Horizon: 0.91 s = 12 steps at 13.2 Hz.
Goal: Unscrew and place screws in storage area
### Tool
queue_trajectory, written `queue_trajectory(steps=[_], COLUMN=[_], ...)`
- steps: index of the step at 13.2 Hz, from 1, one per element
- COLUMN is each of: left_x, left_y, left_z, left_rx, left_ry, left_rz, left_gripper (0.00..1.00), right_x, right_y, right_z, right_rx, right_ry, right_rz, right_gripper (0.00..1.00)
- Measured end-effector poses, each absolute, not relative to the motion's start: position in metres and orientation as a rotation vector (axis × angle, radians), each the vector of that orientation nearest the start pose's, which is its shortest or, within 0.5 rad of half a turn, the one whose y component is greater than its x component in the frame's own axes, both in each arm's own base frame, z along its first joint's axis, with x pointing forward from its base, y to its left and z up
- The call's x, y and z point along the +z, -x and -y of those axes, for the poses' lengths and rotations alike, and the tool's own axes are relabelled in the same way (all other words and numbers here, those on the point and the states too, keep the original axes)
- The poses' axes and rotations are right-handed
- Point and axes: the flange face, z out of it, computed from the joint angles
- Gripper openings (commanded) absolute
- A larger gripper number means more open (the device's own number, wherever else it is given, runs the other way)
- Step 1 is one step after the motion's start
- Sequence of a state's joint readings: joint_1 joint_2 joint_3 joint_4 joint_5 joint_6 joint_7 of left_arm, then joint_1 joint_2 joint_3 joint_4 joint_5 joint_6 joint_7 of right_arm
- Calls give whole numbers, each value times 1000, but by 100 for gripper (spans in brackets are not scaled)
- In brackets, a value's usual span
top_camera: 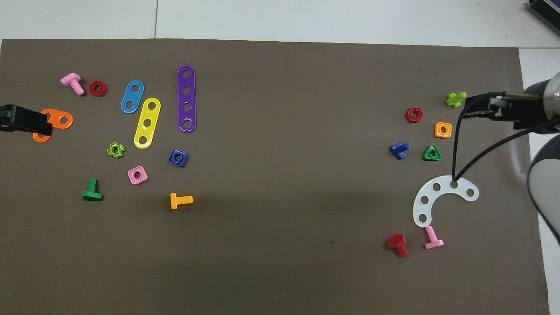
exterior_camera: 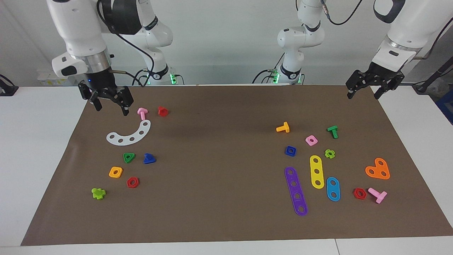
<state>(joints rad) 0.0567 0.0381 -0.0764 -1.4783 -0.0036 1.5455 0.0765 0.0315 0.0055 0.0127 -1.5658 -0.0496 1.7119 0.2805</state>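
One blue screw (exterior_camera: 149, 159) beside green nut (exterior_camera: 128, 157), nothing blocking.

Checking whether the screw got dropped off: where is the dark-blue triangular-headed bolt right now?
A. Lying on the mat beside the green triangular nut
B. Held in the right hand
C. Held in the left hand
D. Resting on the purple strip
A: the dark-blue bolt lies free on the mat beside the green triangular nut, with the right hand open and raised clear of it.
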Motion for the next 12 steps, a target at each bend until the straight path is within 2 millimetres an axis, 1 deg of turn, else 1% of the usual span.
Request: queue_trajectory(steps=[1,2,3,5,8,10,12], left_x=[644,643,645,652,657,653,643], left_y=[-563,-562,-560,-561,-567,-570,-573], left_z=[11,10,10,9,8,9,9], left_rx=[-29,-10,6,18,13,13,1], left_ry=[3144,3144,3145,3146,3148,3148,3148], left_rz=[-151,-151,-150,-149,-148,-150,-151], left_gripper=[100,100,100,100,100,100,100], right_x=[650,656,656,651,649,647,645], right_y=[-566,-563,-560,-557,-556,-555,-555], right_z=[-14,-7,-4,-5,-8,-12,-15], right_rx=[-211,-186,-152,-78,-56,-42,-34], right_ry=[3133,3137,3144,3154,3156,3159,3160], right_rz=[-378,-378,-366,-356,-348,-338,-329], right_gripper=[100,100,100,100,100,100,100])
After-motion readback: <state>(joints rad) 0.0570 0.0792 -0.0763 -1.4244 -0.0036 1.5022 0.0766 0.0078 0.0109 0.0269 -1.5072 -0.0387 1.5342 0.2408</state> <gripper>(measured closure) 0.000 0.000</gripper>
